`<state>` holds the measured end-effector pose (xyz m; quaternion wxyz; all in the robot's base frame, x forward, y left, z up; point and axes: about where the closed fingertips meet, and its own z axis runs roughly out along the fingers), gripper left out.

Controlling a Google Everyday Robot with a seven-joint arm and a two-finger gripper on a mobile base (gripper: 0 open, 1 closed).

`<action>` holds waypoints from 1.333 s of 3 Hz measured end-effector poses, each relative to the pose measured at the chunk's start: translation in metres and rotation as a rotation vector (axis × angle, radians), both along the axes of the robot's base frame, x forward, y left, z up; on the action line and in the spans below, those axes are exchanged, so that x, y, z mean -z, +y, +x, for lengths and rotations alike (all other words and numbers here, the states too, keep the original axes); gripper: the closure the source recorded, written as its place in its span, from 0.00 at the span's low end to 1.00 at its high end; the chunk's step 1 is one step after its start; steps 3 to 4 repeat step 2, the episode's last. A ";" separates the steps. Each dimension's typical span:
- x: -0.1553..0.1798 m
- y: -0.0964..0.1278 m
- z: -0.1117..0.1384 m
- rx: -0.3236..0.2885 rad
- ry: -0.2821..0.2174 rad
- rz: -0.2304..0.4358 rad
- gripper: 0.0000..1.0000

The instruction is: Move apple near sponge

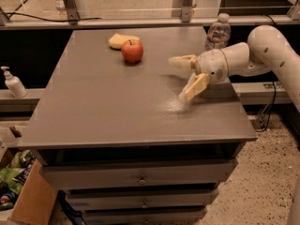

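Observation:
The red-orange apple (132, 50) stands on the grey table (117, 107) near its far edge. The pale yellow sponge (121, 40) lies just behind and left of the apple, touching or almost touching it. My gripper (181, 78) is at the right of the table, well to the right of the apple and a little nearer. Its two cream-yellow fingers (196, 86) are spread apart and hold nothing. The white arm reaches in from the right.
A clear plastic water bottle (218, 32) stands at the far right corner of the table, behind the arm. A soap dispenser (12, 83) sits on a ledge to the left. Drawers are below the tabletop, and a cardboard box (21, 200) is on the floor at lower left.

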<state>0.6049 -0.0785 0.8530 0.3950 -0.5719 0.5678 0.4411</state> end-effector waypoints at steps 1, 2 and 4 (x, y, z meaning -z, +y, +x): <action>-0.017 -0.059 -0.034 0.098 -0.080 -0.052 0.00; -0.017 -0.059 -0.034 0.098 -0.080 -0.052 0.00; -0.017 -0.059 -0.034 0.098 -0.080 -0.052 0.00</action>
